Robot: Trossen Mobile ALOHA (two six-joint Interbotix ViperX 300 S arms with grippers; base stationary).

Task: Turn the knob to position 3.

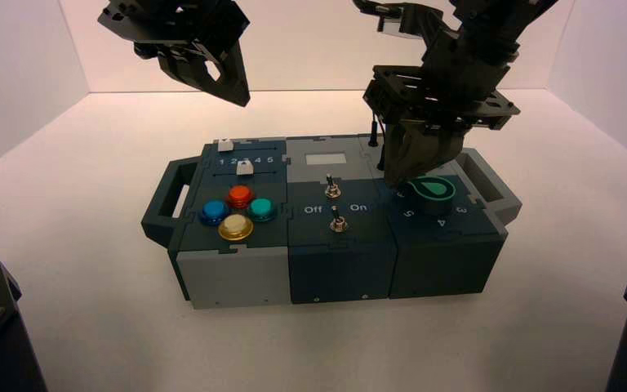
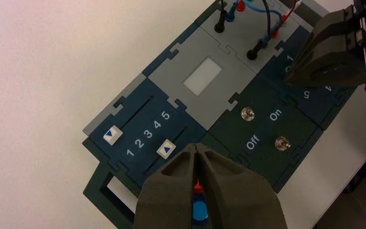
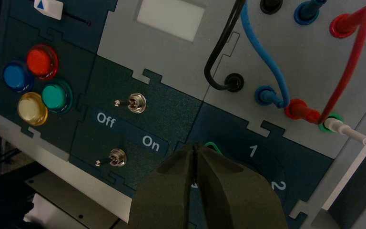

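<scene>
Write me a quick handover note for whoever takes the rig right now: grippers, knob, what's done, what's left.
Right gripper: down at the box's right module, fingers pressed together, tips at the edge of the knob on its switch-module side. It does not look clamped on the knob.
Left gripper: parked high above the slider end of the box, fingers shut, holding nothing.
Knob: its bright green teardrop points toward the toggle switches, not toward the numeral 3, which sits on the arc at the knob's near right.
Done: right arm brought to the knob.
Left: turn the knob until the pointer meets 3, then withdraw.
</scene>
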